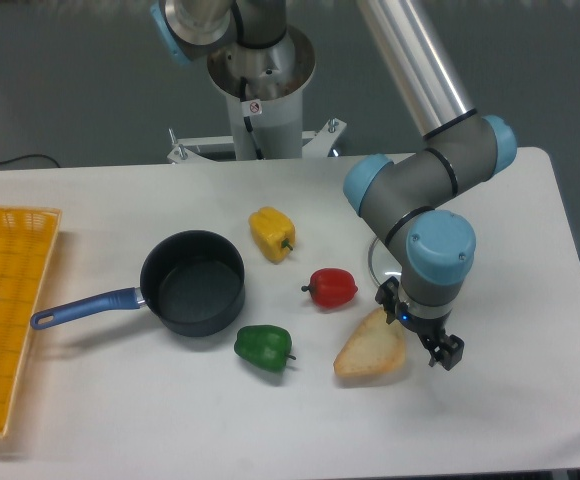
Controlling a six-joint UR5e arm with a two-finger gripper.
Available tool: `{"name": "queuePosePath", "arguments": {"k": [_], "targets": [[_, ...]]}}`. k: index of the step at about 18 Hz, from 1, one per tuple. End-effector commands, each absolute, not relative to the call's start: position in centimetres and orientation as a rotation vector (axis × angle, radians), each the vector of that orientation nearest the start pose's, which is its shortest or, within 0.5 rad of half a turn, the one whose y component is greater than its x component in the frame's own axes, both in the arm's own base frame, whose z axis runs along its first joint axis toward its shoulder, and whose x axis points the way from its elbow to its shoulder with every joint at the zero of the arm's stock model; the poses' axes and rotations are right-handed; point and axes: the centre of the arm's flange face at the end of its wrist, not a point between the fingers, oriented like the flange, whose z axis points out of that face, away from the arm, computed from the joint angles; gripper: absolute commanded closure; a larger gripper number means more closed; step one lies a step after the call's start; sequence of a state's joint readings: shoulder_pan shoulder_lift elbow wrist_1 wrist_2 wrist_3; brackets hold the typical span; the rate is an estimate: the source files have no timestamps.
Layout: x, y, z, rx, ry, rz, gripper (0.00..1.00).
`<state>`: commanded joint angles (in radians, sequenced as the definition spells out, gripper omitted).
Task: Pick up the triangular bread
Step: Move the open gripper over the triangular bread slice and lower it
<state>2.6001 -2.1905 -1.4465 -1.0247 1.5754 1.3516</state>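
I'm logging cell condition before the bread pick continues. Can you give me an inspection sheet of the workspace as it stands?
Surface: white table, no spills seen.
Job's things: triangular bread lies flat, right of the green pepper.
Clutter: yellow pepper, red pepper, dark pot with blue handle, glass lid partly hidden by the arm, yellow basket at the left edge.
Pincer: low at the bread's right edge; open.
Cables: black cable at far left.
Surroundings: arm base, grey backdrop.
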Motion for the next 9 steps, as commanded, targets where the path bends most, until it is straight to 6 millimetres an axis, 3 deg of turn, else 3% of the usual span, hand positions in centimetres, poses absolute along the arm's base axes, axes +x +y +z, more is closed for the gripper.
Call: {"name": "queuePosePath", "arguments": {"k": [9], "targets": [[-51.9, 49.1, 21.3, -3.090, 0.414, 0.119, 0.03]]}}
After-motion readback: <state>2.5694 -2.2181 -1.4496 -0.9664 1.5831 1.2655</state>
